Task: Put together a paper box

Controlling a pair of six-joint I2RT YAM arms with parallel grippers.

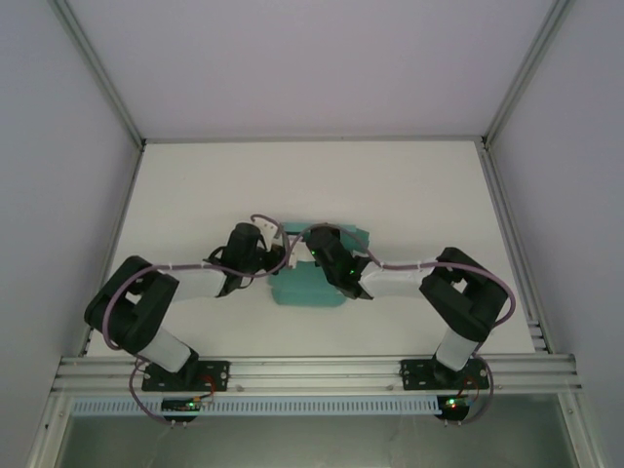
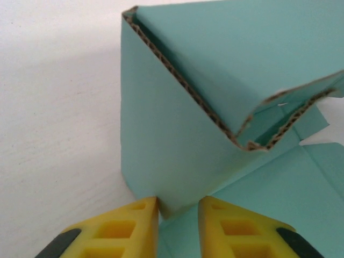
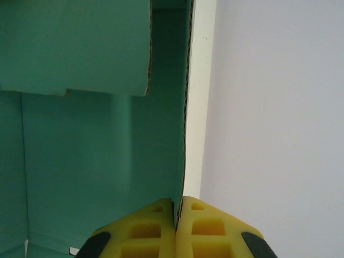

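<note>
Overhead view: a teal-green, corrugated-card paper box, partly folded, lies on the white bench at the centre of the frame. It sits just beyond the silver aluminium rail that carries both arm bases. The black-and-white left arm and right arm reach inward from lower left and lower right. Their wrists meet over the paper box and cover much of it. Teal card shows below the wrists and at the upper right of them.

Left wrist view: the left gripper shows its yellow fingertips at the bottom edge of the frame. Its jaws stand a little apart. The lower corner of an upright panel of the paper box sits in the gap, close to the left-hand fingertip. I cannot tell whether it touches either one. A second panel leans across the upper right of the frame, its brown fluted edge exposed. A flat teal panel lies at lower right. Bare bench takes up the left of the frame.

Right wrist view: the right gripper has its jaws closed together on the thin edge of an upright side wall of the paper box. The wall runs straight up the frame from between the fingertips. A flap hangs across the upper left. A pale lilac-grey surface lies to the right of the wall.
</note>
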